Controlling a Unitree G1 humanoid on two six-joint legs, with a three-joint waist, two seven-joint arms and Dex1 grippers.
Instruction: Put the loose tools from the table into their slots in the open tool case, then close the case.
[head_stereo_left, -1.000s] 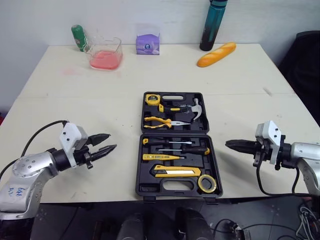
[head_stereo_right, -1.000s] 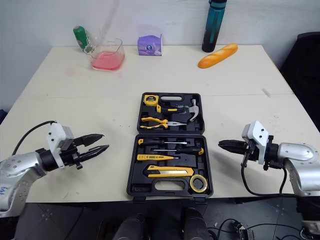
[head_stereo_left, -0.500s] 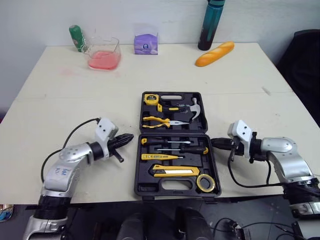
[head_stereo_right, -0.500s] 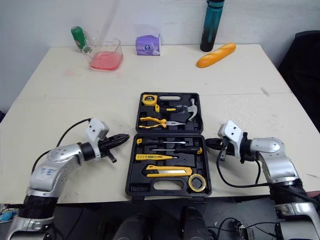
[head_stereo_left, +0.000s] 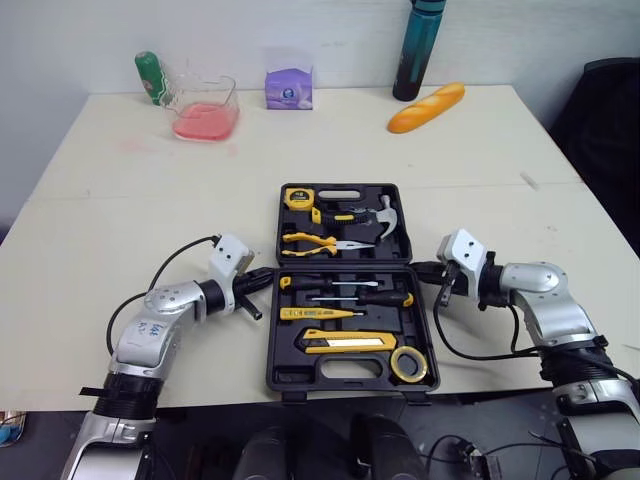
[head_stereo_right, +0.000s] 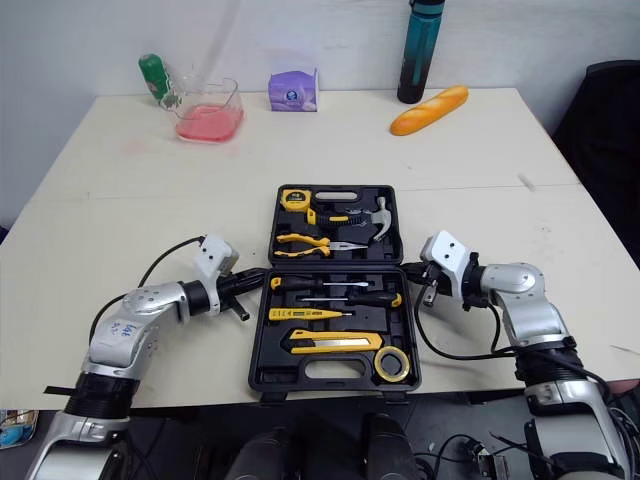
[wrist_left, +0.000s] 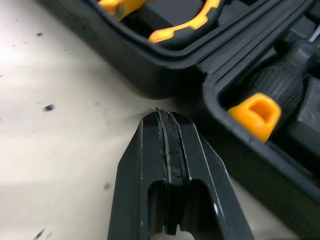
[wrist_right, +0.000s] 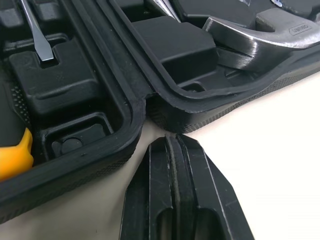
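Now both arms reach inward, low over the table (head_stereo_left: 130, 200). Left gripper (head_stereo_left: 266, 279), fingers pressed together, sits at the left hinge end of the tool case (head_stereo_left: 345, 263); right gripper (head_stereo_left: 421, 270), likewise closed, at the right end. Case lies open mid-table, hammer (head_stereo_left: 392, 214), pliers (head_stereo_left: 310, 239) and screwdrivers (head_stereo_left: 350, 298) in slots.

Counted one tool case (head_stereo_left: 273, 340), one hammer (head_stereo_left: 393, 217), one tape measure (head_stereo_left: 298, 197). Also noted one bottle (head_stereo_left: 150, 78) (head_stereo_left: 411, 55), one bread loaf (head_stereo_left: 427, 108), one purple box (head_stereo_left: 288, 88).

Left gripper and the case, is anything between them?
Only a sliver of bare table, at most. The left wrist view shows the shut left gripper beside the case, near its hinge; touching or not, unclear.
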